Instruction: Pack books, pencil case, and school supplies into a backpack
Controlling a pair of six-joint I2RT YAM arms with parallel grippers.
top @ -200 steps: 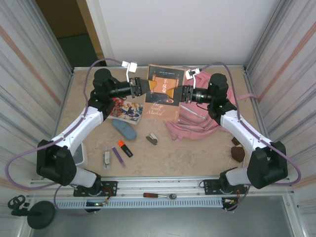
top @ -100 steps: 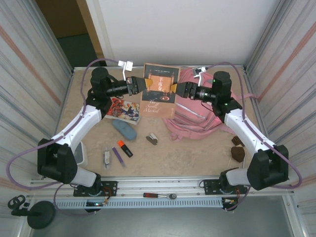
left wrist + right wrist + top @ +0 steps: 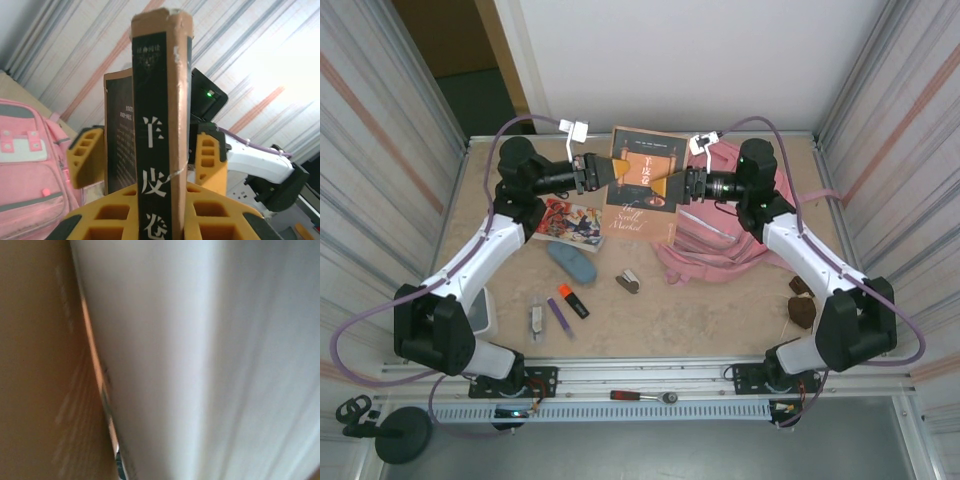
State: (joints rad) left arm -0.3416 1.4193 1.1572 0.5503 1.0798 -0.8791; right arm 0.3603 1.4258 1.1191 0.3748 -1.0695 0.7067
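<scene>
Currently, the brown-tan book (image 3: 642,205) is clamped by its spine in the left gripper (image 3: 609,172), while the right gripper (image 3: 667,185) is spread wide astride the opposite edge.

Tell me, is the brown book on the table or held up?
Held up: the left gripper is shut on the spine of the brown book, and the open right gripper straddles its opposite edge.

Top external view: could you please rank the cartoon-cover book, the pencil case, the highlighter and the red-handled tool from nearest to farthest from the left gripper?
Measured from the left gripper:
1. The cartoon-cover book, flat on the table just toward the bases.
2. The pencil case, next toward the bases.
3. The highlighter, further down, left of centre.
4. The red-handled tool, on the front rail.
</scene>
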